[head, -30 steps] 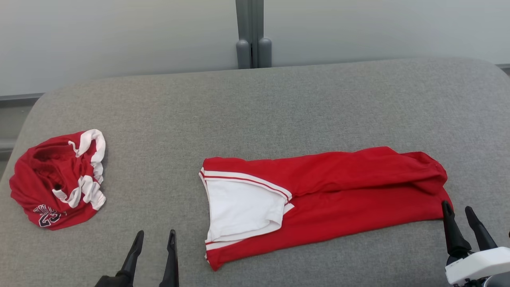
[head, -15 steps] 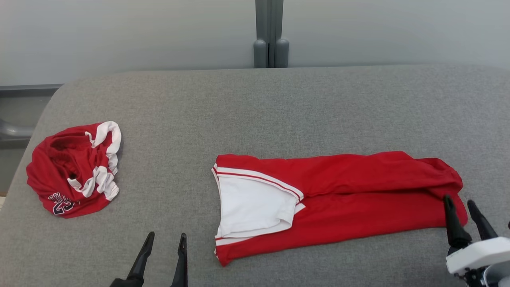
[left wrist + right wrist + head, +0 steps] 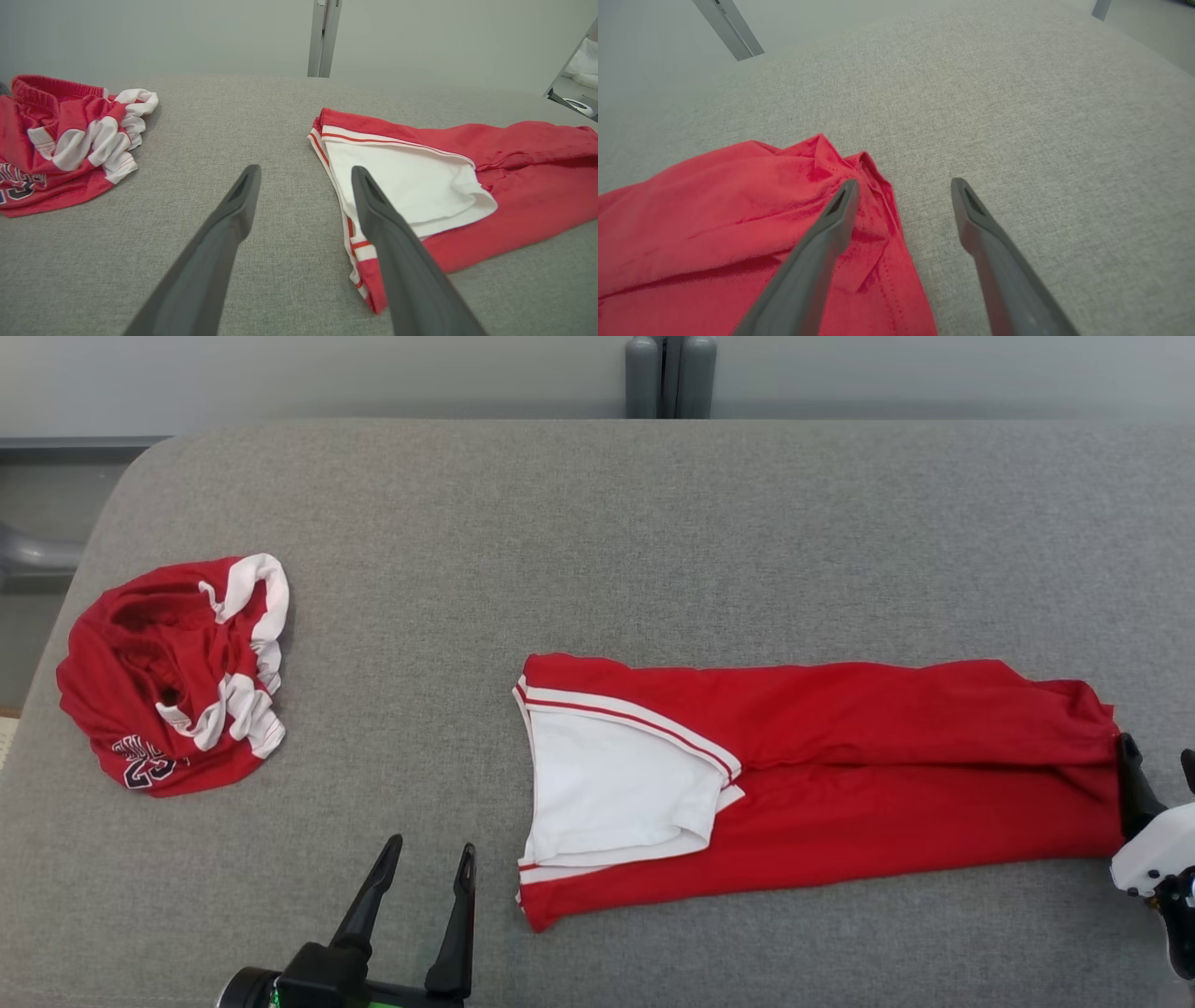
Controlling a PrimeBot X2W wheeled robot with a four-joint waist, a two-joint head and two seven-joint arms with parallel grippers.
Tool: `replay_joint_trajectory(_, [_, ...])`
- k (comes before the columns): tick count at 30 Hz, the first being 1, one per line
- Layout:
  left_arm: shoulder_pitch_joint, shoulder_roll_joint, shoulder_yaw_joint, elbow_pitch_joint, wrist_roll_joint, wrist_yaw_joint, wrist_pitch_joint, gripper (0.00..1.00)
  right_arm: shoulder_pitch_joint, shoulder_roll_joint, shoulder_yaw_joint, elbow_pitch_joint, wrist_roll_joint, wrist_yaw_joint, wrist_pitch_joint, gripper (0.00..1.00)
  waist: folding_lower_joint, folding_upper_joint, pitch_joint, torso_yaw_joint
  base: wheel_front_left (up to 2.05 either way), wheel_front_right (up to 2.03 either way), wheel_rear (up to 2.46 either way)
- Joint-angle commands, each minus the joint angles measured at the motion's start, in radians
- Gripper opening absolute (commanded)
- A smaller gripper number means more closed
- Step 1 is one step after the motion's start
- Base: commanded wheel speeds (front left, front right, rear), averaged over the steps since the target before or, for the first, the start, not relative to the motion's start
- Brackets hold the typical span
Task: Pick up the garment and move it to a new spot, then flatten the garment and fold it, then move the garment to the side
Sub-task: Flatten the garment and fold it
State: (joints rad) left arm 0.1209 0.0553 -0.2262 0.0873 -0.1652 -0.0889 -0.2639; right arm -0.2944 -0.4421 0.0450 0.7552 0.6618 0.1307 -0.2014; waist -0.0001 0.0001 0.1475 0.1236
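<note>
The red garment (image 3: pixel 840 775) lies folded into a long strip on the grey fabric-covered table (image 3: pixel 597 523), a white panel (image 3: pixel 616 784) showing at its near-left end. My two end effectors flank it. Both are empty with fingers spread apart. My right end effector (image 3: pixel 1158 749) is at the strip's far right end, one finger above the hem and the other above bare table. My left end effector (image 3: pixel 430 846) sits just off the strip's white-panelled end.

The risk, as I judge it, lies in the layers. If I close at the right hem I may catch only the top layer, and a lift would then peel the fold open. The loose white flap could flop out if I drag the strip, since the table's textured cloth looks likely to snag and bunch thin fabric. Uneven lifting by my two arms would skew the strip.

Well to the left of the strip sits a second, crumpled red garment (image 3: pixel 168 681) with white trim. Its dark print (image 3: pixel 142 768) appears upright and reads as 23. The letters beside the number are folded under and cannot be read.
</note>
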Motion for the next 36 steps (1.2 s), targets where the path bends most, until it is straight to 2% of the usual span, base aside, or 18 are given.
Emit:
replay_joint_trajectory(1, [-0.020,-0.002,0.002,0.003,0.000,-0.007,0.000,1.00,-0.008,0.005,0.006,0.018,0.007,0.000,0.007,1.00,0.0001,-0.0001,0.027,0.022,0.00,0.00,0.00])
replay_joint_trajectory(9, [-0.038,-0.005,0.002,0.006,-0.001,-0.014,0.000,1.00,-0.013,0.041,0.063,0.088,0.063,0.000,0.048,1.00,0.0001,-0.0001,0.052,0.025,0.00,0.00,0.00])
replay_joint_trajectory(10, [-0.041,-0.005,0.000,0.007,0.000,-0.016,0.000,1.00,-0.015,0.046,0.079,0.091,0.074,0.000,0.056,0.77,0.0001,-0.0001,0.054,0.022,0.00,0.00,0.00])
replay_joint_trajectory(11, [-0.043,-0.005,0.000,0.007,-0.001,-0.014,0.000,1.00,-0.017,0.045,0.088,0.092,0.080,0.000,0.056,0.42,0.0001,-0.0001,0.055,0.021,0.00,0.00,0.00])
replay_joint_trajectory(12, [-0.045,-0.005,0.000,0.007,-0.002,-0.015,0.000,1.00,-0.020,0.043,0.098,0.094,0.087,0.000,0.053,0.00,0.0001,-0.0001,0.056,0.019,0.00,0.00,0.00])
replay_joint_trajectory(19, [-0.047,-0.005,0.011,-0.002,0.001,-0.010,0.000,1.00,-0.067,-0.033,0.118,0.102,0.096,-0.002,-0.002,0.00,0.0001,-0.0001,0.062,-0.005,0.00,0.00,0.00])
replay_joint_trajectory(26, [-0.056,-0.005,0.020,-0.005,0.024,-0.022,0.000,1.00,-0.138,-0.136,0.109,0.102,0.073,-0.001,-0.038,0.00,0.0001,-0.0001,0.085,-0.055,0.00,0.00,0.00])
replay_joint_trajectory(29, [-0.062,-0.004,0.025,0.000,0.023,-0.025,0.000,1.00,-0.158,-0.174,0.106,0.048,0.087,-0.001,-0.047,0.00,0.0001,-0.0001,0.092,-0.077,0.00,0.00,0.00])
replay_joint_trajectory(36, [-0.060,-0.004,0.022,0.016,0.006,-0.022,0.000,1.00,-0.110,-0.166,0.130,-0.148,0.109,0.000,-0.028,0.00,0.0001,-0.0001,0.065,-0.095,0.00,0.00,0.00])
